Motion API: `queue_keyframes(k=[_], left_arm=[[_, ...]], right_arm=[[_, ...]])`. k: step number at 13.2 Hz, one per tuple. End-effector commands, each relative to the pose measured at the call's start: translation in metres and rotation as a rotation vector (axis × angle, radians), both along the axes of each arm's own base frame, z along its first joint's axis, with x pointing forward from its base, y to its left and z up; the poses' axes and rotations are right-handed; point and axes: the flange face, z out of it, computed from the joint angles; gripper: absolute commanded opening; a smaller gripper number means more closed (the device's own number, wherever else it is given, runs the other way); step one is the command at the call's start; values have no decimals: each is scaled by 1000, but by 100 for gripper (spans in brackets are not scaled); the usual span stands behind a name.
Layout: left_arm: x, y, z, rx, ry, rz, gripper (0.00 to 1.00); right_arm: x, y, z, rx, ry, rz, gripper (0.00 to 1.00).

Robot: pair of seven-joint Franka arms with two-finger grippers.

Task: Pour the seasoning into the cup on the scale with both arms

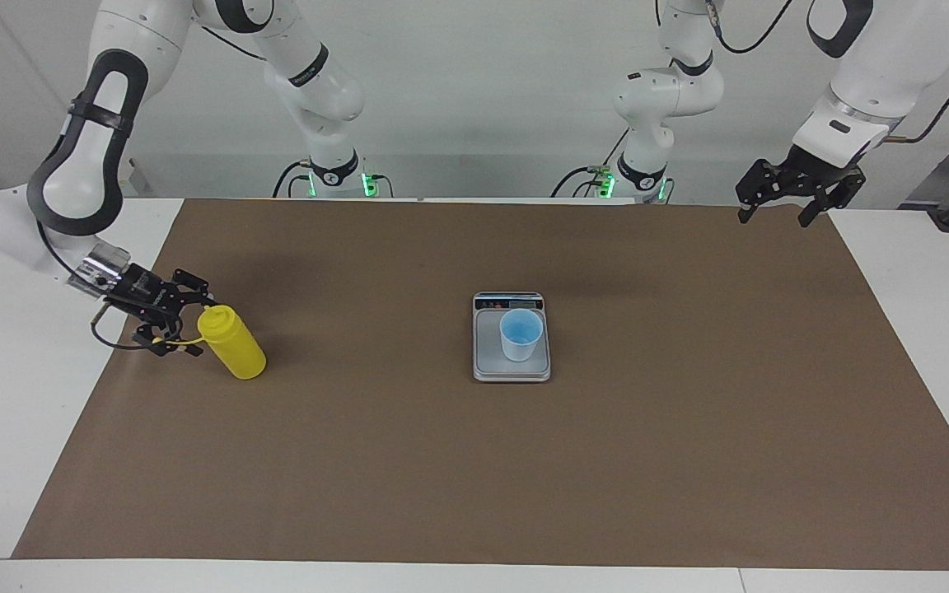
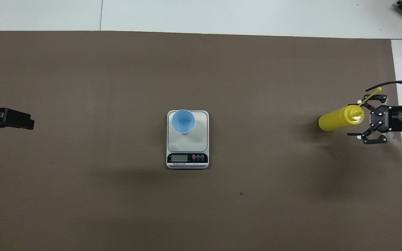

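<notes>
The seasoning, a yellow squeeze bottle [image 1: 233, 356] [image 2: 337, 120], stands on the brown mat at the right arm's end of the table. My right gripper [image 1: 192, 326] [image 2: 356, 120] is open, its fingers spread on either side of the bottle's top without gripping it; the cap strap [image 2: 371, 95] sticks out past one finger. The pale blue cup [image 1: 521, 334] [image 2: 183, 121] stands on the silver scale [image 1: 489, 364] [image 2: 198, 140] at the middle of the mat. My left gripper [image 1: 773, 216] [image 2: 22, 120] waits open in the air over the middle of the mat's edge at the left arm's end.
A brown mat [image 1: 474, 461] covers most of the white table. The scale's display strip [image 2: 187, 158] faces the robots. Cables and green-lit arm bases [image 1: 341, 179] line the table's edge by the robots.
</notes>
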Motion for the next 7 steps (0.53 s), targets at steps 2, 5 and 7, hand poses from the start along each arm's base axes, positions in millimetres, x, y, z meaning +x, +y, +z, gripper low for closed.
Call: queue_keyframes(k=[2,5,7], left_arm=[[-10,4,2,16,1,-1,100],[-10,4,2,16,1,0,100],[-10,4,2,16,1,-1,100]], right_arm=[[4,-14,33,-150,-142,138,100],[16,-23,75,-303,-269,329,100],[16,-29,96,-394,-305,433,100]])
